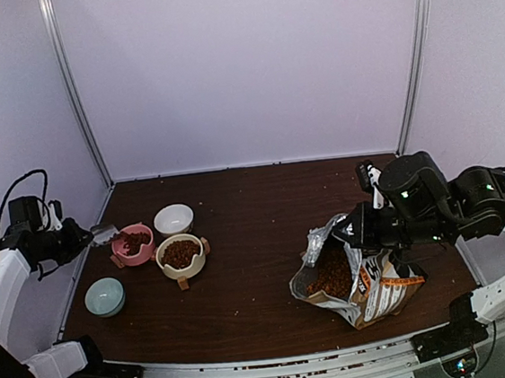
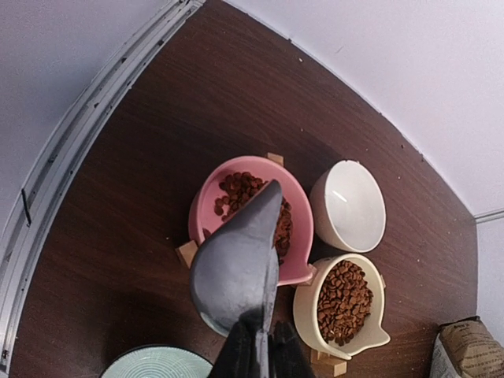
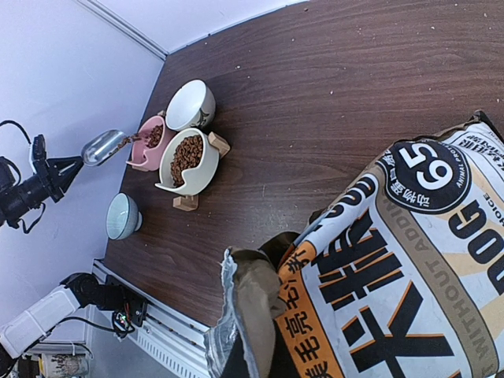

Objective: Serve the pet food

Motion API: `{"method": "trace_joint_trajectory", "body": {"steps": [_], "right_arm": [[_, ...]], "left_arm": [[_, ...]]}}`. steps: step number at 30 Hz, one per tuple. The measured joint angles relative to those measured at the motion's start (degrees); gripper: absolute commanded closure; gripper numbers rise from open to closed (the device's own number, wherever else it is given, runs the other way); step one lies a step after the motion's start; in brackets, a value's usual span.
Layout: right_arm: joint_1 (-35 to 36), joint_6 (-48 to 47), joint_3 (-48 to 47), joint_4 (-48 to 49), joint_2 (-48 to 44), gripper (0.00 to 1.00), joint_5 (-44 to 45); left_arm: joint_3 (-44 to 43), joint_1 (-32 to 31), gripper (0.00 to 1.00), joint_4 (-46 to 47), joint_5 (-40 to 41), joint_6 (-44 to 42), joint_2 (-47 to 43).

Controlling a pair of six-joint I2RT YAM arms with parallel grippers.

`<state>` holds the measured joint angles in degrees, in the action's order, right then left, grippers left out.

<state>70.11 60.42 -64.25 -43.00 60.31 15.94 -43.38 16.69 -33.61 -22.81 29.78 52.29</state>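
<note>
Pouring step: the left end effector [image 2: 258, 354] grips the scoop [image 2: 236, 272], tipping pet food [image 2: 236, 187] into the pink bowl [image 2: 203, 209]; the right end effector [image 3: 246, 364] pinches the bag [image 3: 394, 260]; next probably needs more tilt

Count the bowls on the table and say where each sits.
4, all on the left: pink bowl under the scoop; white bowl farthest back; cream bowl right of the pink; pale green bowl nearest the front edge. None seems hidden.

Pink bowl [image 2: 206, 198], white bowl [image 1: 173, 219], cream bowl [image 2: 304, 309], teal bowl [image 1: 105, 296], scoop [image 2: 236, 268]; bag [image 1: 390, 292] R
</note>
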Motion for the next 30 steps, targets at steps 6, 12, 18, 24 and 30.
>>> {"method": "trace_joint_trajectory", "body": {"steps": [6,12,18,24,30], "right_arm": [[0.0,0.0,-0.1,-0.1,0.1,1.00,0.0],[0.0,-0.2,-0.7,-0.4,0.9,1.00,-0.1],[-0.1,-0.6,-1.1,-0.7,1.4,1.00,-0.2],[-0.1,-1.3,-1.1,0.0,1.9,1.00,-1.0],[-0.1,-1.8,-1.1,1.2,3.7,1.00,-2.1]], "left_arm": [[-5.2,0.0,1.00,-4.0,1.1,-5.5,1.0],[-6.9,0.0,1.00,-6.4,2.4,-9.5,1.1],[-8.0,-1.1,1.00,-9.1,1.9,-11.7,1.7],[-15.0,-18.0,1.00,-10.0,1.4,-10.9,1.2],[-16.0,-36.4,1.00,-7.3,0.4,-5.3,-2.3]]}}
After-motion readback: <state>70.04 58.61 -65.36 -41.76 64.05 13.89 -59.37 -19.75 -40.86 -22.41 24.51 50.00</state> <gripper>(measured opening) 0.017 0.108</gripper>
